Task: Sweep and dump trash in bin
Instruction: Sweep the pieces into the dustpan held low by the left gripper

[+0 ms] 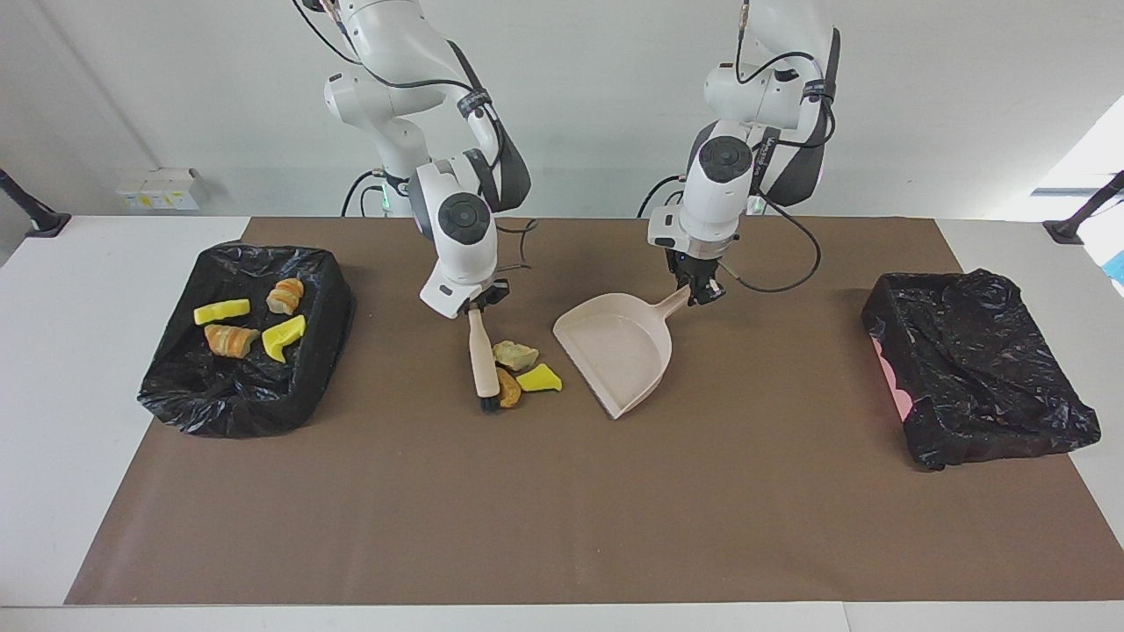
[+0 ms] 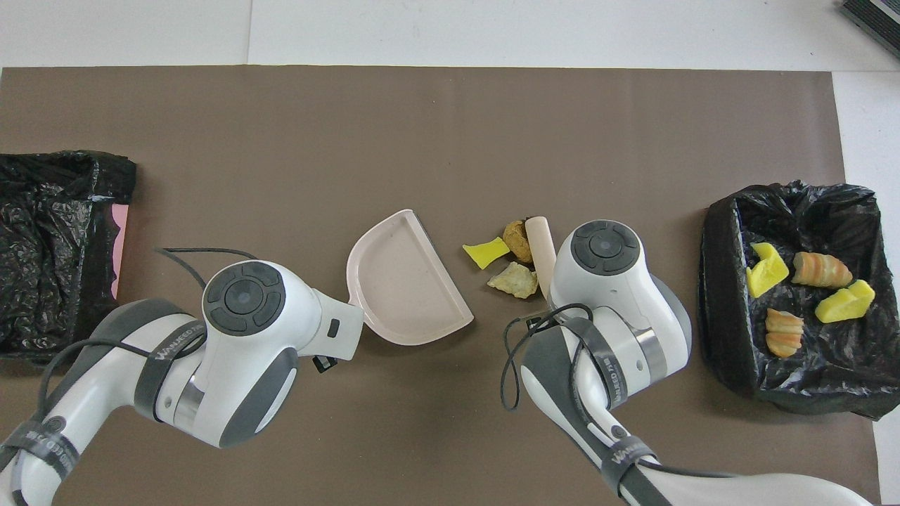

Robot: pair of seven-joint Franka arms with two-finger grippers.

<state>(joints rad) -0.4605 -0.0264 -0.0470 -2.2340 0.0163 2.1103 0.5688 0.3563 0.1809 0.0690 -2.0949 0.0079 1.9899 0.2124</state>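
Brown mat point(image 1: 562, 509) is carrying three scraps point(image 1: 520, 369), yellow, tan and orange, sitting between brush point(image 1: 481, 355) and dustpan point(image 1: 615, 351); right gripper point(image 1: 475, 306) is clamping the brush, left gripper point(image 1: 700, 294) is gripping the dustpan.

Picture a clock face laid on the mat point(image 1: 562, 509), with twelve pointing away from the robots. The dustpan point(image 1: 619, 351) lies near the centre, its mouth toward three. Just beside it at three cluster three loose scraps point(image 1: 516, 355), with the brush point(image 1: 481, 355) along their three o'clock side. At the mat's three o'clock end sits a bin point(image 1: 255, 256) with four more scraps point(image 1: 230, 339) in it. A second bin point(image 1: 975, 369) sits at nine.
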